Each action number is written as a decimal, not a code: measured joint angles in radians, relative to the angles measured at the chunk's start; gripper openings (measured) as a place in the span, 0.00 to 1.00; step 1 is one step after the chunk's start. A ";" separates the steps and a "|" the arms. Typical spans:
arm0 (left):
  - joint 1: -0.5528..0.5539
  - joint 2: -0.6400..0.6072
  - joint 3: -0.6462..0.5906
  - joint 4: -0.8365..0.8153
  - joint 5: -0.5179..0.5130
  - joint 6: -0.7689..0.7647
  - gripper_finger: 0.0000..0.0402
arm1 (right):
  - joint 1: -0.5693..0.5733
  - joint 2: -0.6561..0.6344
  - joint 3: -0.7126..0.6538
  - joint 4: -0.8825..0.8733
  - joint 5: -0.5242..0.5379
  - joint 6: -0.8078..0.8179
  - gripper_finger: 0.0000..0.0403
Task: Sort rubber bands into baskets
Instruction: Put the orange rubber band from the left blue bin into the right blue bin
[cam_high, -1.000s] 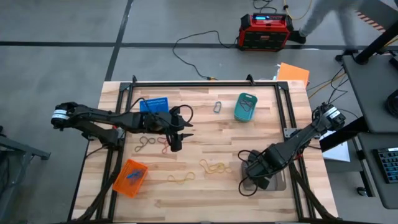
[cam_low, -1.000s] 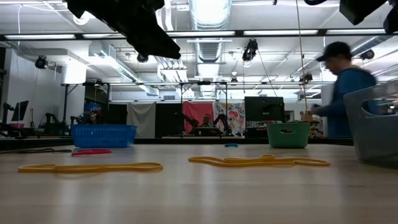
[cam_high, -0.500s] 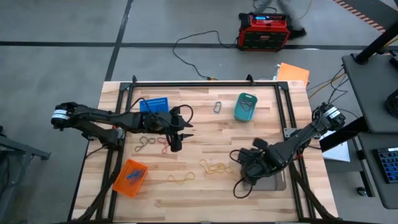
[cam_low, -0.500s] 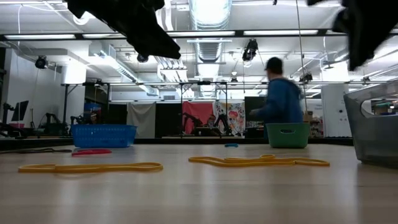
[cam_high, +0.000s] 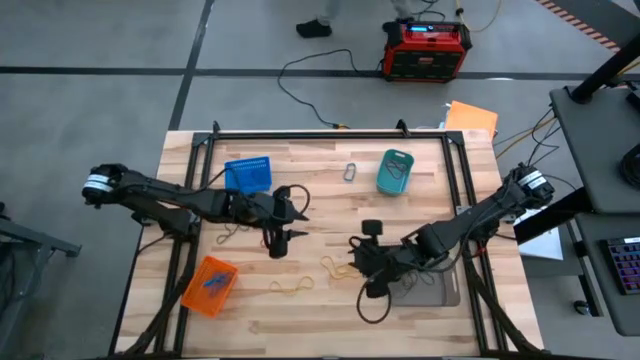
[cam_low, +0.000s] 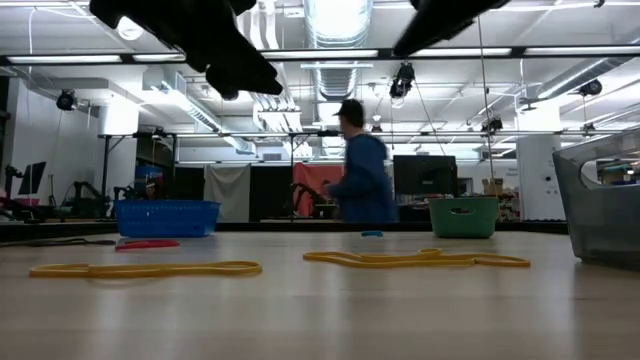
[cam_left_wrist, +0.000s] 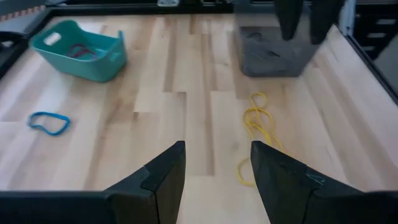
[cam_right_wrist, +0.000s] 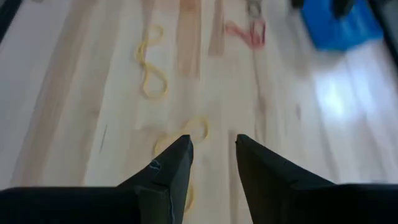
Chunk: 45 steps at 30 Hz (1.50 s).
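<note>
Two open grippers, but the right gripper (cam_high: 360, 258) hangs nearest the yellow bands (cam_high: 345, 267), empty, just beside them. Their tangle runs toward the left gripper (cam_high: 277, 243), which waits farther off.

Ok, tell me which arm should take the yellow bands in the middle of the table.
Right. The right gripper is open right beside the yellow bands, which lie just past its fingers. The left gripper hangs open farther off.

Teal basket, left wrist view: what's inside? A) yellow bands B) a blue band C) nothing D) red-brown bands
D: the teal basket holds red-brown rubber bands; the blue band lies outside it on the table, and the yellow bands lie nearer the grey basket.
</note>
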 joint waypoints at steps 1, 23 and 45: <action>-0.009 0.000 -0.010 0.009 0.000 -0.002 0.42 | -0.007 0.000 -0.013 0.040 0.000 -0.038 0.31; -0.064 0.001 -0.196 0.275 -0.002 -0.013 0.42 | -0.070 -0.147 -0.202 0.343 -0.001 -0.189 0.40; -0.064 0.001 -0.195 0.283 -0.031 0.000 0.42 | -0.129 -0.320 -0.350 0.474 0.001 -0.248 0.45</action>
